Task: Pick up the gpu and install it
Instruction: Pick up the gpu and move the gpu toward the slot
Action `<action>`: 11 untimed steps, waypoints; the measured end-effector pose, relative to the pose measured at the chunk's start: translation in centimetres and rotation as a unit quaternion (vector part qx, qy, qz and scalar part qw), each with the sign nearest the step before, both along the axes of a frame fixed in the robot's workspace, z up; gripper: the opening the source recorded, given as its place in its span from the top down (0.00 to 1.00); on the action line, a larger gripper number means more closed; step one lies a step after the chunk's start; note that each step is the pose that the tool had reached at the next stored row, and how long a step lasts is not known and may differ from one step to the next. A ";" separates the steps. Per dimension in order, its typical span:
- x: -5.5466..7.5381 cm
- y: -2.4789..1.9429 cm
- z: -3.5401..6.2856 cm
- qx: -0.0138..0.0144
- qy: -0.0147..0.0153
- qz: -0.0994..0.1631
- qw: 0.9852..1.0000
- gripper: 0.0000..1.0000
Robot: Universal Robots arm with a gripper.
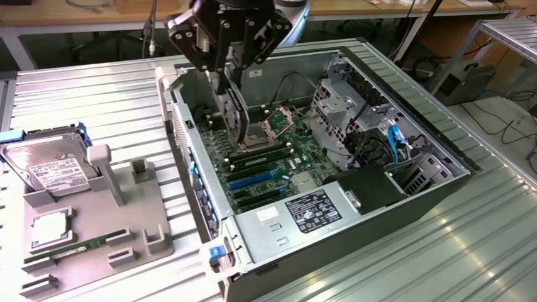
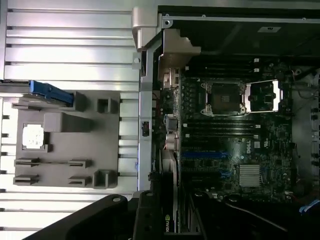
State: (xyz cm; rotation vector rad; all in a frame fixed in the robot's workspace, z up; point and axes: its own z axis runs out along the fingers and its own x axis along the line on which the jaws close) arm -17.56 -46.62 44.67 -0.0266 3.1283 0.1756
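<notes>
While the gpu (image 1: pixel 234 119) hangs upright, clamped in the end effector (image 1: pixel 228 80) directly above it, its lower edge reaches close to the motherboard (image 1: pixel 292 143) inside the open computer case (image 1: pixel 378 234); the arm points straight down.

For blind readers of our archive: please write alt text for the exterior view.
A black robot claw holds a thin dark rectangular gpu card on edge over the green motherboard inside an open metal computer case. On the exterior view's left, a grey parts tray carries a silver hard drive.
</notes>
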 end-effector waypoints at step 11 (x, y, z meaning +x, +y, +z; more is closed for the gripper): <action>6.1 0.00 -0.94 -0.018 0.000 0.000 1.000 0.74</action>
